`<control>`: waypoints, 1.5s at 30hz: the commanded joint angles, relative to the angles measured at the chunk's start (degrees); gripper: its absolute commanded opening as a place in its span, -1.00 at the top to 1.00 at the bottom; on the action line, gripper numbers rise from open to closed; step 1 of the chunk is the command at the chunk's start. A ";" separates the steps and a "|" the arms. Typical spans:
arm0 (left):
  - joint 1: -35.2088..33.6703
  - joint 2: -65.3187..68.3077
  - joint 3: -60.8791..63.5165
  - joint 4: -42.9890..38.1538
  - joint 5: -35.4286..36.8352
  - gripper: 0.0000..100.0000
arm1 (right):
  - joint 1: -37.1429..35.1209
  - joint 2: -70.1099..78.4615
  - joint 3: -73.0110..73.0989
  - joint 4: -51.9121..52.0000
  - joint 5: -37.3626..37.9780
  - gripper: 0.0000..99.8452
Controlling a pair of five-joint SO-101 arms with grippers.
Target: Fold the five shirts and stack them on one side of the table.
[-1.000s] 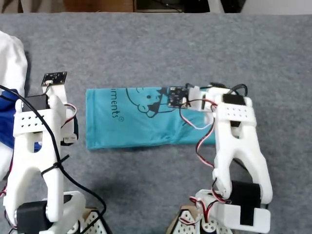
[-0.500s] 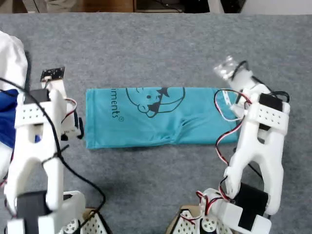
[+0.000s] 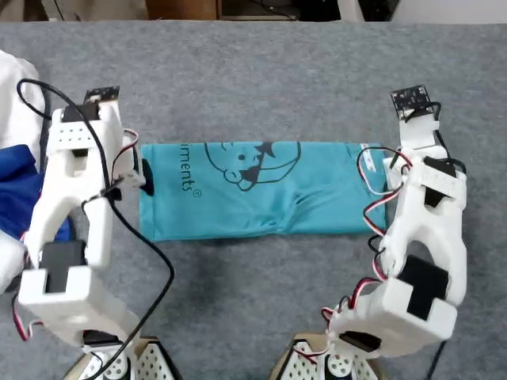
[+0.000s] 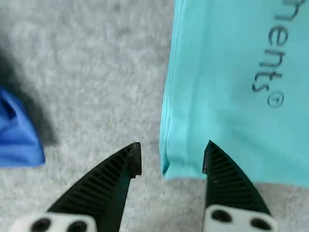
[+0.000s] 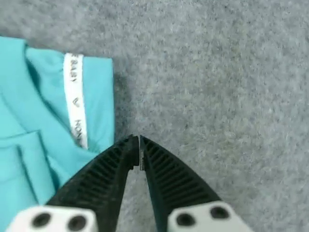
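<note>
Teal shirt (image 3: 253,190), folded into a long band, lies on the grey worktop (image 3: 261,79) with its long axis running from one arm to the other. The left gripper (image 4: 171,155) is spread wide and empty, straddling the band's end edge. The right gripper (image 5: 139,145) is pinched closed and empty, just beside the collar end. With an arm at each end, the left looks readier to grasp.

I see two arms in white printed plastic, the left white arm (image 3: 75,198) and the right white arm (image 3: 432,229), each with black servo blocks and a hole-dotted plate. A thin black cable (image 3: 169,269) loops off the left one; red-and-white wires (image 3: 371,212) hang along the right. The black ridged left gripper (image 4: 172,152) and its twin, the black right gripper (image 5: 139,145), have white bases with dark screw holes.
</note>
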 commanded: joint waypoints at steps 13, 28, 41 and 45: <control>4.92 14.90 -12.75 -3.25 0.62 0.61 | 3.47 0.84 -4.44 -3.52 -1.76 0.97; 2.99 17.27 -11.43 -5.63 0.18 0.61 | 3.56 0.84 -4.35 -3.52 -2.02 0.97; 2.55 22.55 -12.66 -7.82 0.26 0.62 | 3.56 0.84 -4.35 -3.52 -2.02 0.97; 3.16 22.64 -12.57 -7.82 0.18 0.78 | 3.56 0.84 -4.35 -3.52 -2.02 0.97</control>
